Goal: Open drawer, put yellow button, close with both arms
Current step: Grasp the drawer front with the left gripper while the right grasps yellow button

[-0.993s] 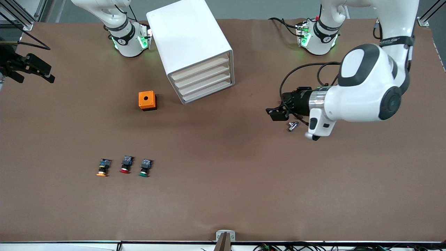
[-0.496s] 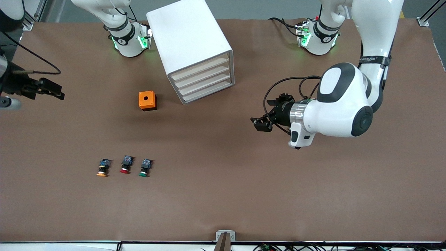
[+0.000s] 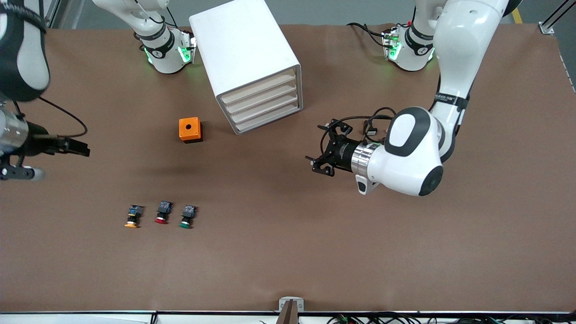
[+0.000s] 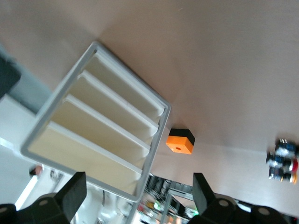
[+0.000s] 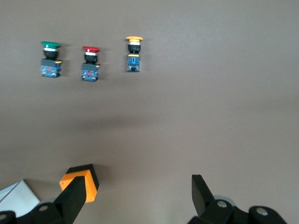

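Observation:
The yellow button (image 3: 132,217) lies on the brown table, at the right arm's end of a row with a red-capped switch (image 3: 162,212) and a green-capped switch (image 3: 186,217). It also shows in the right wrist view (image 5: 133,53). The white drawer cabinet (image 3: 252,63) stands farther from the camera, all its drawers (image 3: 265,105) shut; its front shows in the left wrist view (image 4: 93,140). My left gripper (image 3: 321,164) is open and empty in the air, facing the drawer fronts; it also shows in its wrist view (image 4: 138,200). My right gripper (image 3: 78,147) is open and empty over the table's right-arm end, as its wrist view (image 5: 135,196) shows.
An orange box (image 3: 190,129) with a round hole on top stands beside the cabinet, toward the right arm's end; it shows in the left wrist view (image 4: 180,141) and the right wrist view (image 5: 79,183). The two arm bases stand along the edge farthest from the camera.
My left gripper has swung toward the middle of the table, closer to the drawer fronts. My right gripper has come lower in the view, toward the row of switches. Nothing on the table moved.

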Available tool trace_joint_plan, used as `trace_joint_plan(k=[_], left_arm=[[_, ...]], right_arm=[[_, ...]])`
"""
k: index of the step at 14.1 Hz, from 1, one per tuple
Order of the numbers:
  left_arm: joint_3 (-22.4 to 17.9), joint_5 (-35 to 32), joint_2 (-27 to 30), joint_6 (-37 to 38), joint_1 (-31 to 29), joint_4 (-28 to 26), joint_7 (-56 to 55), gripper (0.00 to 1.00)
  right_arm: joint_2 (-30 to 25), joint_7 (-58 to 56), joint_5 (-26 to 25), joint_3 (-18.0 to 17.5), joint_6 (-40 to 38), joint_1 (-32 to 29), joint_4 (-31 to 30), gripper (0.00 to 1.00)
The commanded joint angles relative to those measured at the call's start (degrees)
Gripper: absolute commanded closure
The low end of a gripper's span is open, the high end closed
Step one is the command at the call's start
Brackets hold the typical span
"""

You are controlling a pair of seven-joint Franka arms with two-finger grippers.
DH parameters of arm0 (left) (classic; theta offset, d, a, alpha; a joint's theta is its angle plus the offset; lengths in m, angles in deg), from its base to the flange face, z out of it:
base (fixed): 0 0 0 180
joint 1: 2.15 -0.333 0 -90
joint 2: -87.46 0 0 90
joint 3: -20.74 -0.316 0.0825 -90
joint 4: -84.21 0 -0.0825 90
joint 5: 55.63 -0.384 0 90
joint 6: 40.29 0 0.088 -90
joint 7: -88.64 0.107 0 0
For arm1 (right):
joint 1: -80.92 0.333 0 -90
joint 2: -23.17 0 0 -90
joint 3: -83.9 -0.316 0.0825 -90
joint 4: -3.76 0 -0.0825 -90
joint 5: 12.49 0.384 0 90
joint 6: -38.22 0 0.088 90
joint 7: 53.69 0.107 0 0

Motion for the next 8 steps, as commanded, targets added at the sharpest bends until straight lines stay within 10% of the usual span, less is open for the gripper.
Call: trace_joint_plan(k=[1, 8], left_arm=[[0.2, 2.2, -2.8, 0.4, 1.1, 1.6, -7.1, 0.0], [0.2, 6.3, -6.7, 8.2, 4.6, 0.9, -24.4, 0.01]], right_arm=[[3.8, 1.0, -0.2, -0.7, 5.0, -0.4, 0.6, 0.0], [11.7, 10.1, 0.2, -0.9, 27.5, 2.0, -10.1, 0.0]])
